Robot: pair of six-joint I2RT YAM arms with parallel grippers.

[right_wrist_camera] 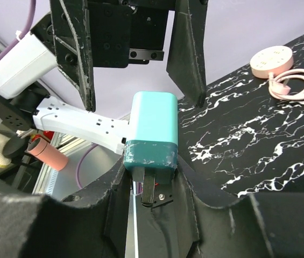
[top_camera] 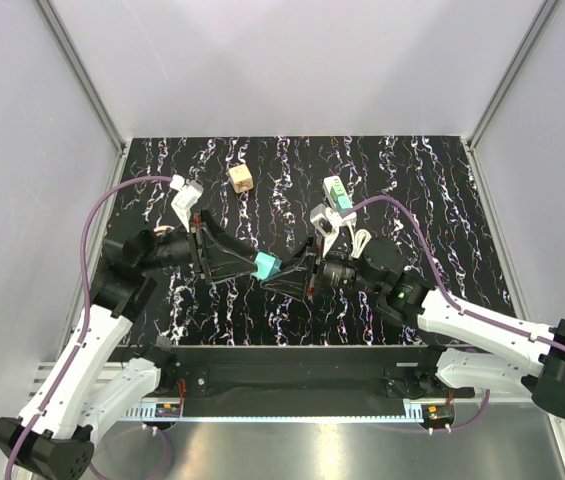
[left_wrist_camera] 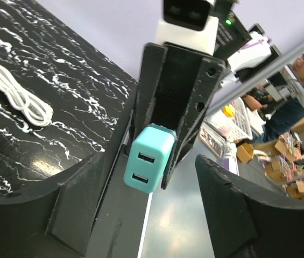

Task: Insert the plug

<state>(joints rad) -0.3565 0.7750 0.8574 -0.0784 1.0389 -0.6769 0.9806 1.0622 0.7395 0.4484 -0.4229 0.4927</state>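
The plug (top_camera: 337, 189) — the small light-green body — lies on the tabletop (top_camera: 432, 200) on the far side, a little right of centre, just beyond the right arm's wrist and near a coiled white cord (top_camera: 359, 240). Neither gripper touches it. Something white adjoins it, but from above I cannot tell what that is.

Both grippers meet above the middle of the tabletop around a teal block (top_camera: 267, 267). The right gripper (right_wrist_camera: 152, 188) has its jaws closed on the block's pronged end, and the block's two-port face points at the left wrist. The left gripper (left_wrist_camera: 162, 161) has its jaws open, one finger on each side of the block, neither pressing on it as far as I can see.

I judge the step in hand to be a handover of the block, with insertion not yet begun. The next move calls for the left gripper to close on the block and the right one then to let go. A free gripper then has to reach the plug, take it by its body with the prongs clear, and line it up square to its socket — which these views do not show plainly.
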